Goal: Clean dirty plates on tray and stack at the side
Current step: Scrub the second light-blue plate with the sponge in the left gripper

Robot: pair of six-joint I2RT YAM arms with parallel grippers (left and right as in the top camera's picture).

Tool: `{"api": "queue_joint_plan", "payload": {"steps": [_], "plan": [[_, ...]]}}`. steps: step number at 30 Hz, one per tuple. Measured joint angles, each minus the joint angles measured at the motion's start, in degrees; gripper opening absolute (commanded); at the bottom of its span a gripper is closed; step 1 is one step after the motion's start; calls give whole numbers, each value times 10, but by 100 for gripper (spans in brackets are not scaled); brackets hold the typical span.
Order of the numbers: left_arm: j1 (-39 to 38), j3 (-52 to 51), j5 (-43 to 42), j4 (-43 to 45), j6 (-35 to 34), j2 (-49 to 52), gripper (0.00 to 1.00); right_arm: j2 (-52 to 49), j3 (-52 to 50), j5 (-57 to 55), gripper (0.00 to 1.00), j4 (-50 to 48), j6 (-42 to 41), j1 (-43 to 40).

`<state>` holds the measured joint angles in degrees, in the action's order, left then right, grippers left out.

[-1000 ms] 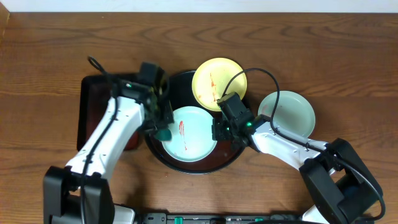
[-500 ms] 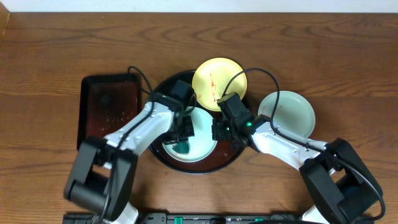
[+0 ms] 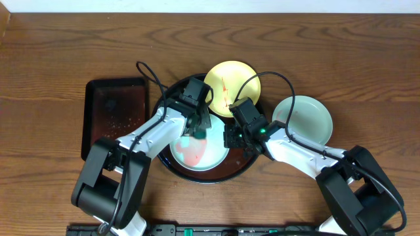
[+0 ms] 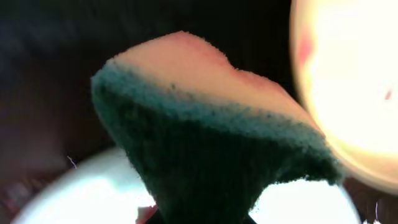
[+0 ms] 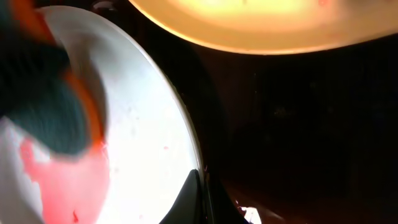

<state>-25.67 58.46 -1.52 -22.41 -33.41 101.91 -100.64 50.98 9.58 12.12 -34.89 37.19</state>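
The round black tray [image 3: 244,165] holds a mint-blue plate [image 3: 197,157] smeared with red sauce and a yellow plate [image 3: 231,84] with red streaks at its far edge. My left gripper [image 3: 195,134] is shut on a green-and-yellow sponge [image 4: 205,149] pressed on the blue plate's far part. My right gripper [image 3: 228,137] is shut on that plate's right rim [image 5: 186,137], one finger on each side. A second mint-blue plate [image 3: 303,120] lies on the wood tabletop [image 3: 367,78] right of the tray.
A smaller rectangular black tray [image 3: 113,111] lies left of the round tray. The right arm stretches over the table's front right; the left arm crosses the round tray's left rim.
My left gripper moved with the sponge from the tray's left side onto the blue plate, then toward its far part, smearing the red sauce. The right gripper has stayed on the rim.
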Motion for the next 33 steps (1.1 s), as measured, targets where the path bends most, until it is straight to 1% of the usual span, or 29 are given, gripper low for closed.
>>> {"api": "queue_joint_plan", "payload": {"steps": [2, 7, 10, 12, 16, 22, 26, 30, 33], "plan": [[0, 0, 45, 24, -1, 0, 8, 0, 0, 0, 1, 0, 0, 0], [-7, 0, 118, 33, -3, 0, 8, 0, 0, 7, 1, 0, 0, 0], [-6, 2, 148, 11, -3, 0, 8, 0, 0, 7, 1, 0, 0, 0], [-4, 5, 155, -21, -3, -1, 8, 0, 0, 7, 1, 0, 0, 0], [-3, 5, 115, -82, 7, -1, 8, 0, 0, 7, 1, 0, 0, 0], [8, 5, -29, -111, 69, -1, 8, 0, 0, 2, 1, 0, 0, 0], [2, 5, -118, -113, 91, 0, 8, 0, 0, 2, 1, 0, 0, 0], [-11, 5, -148, -105, 97, 0, 8, 0, 0, 0, 1, 1, 0, 0], [-14, 5, -133, -93, 91, 0, 8, 0, 0, 0, 1, 1, 0, 0]]}}
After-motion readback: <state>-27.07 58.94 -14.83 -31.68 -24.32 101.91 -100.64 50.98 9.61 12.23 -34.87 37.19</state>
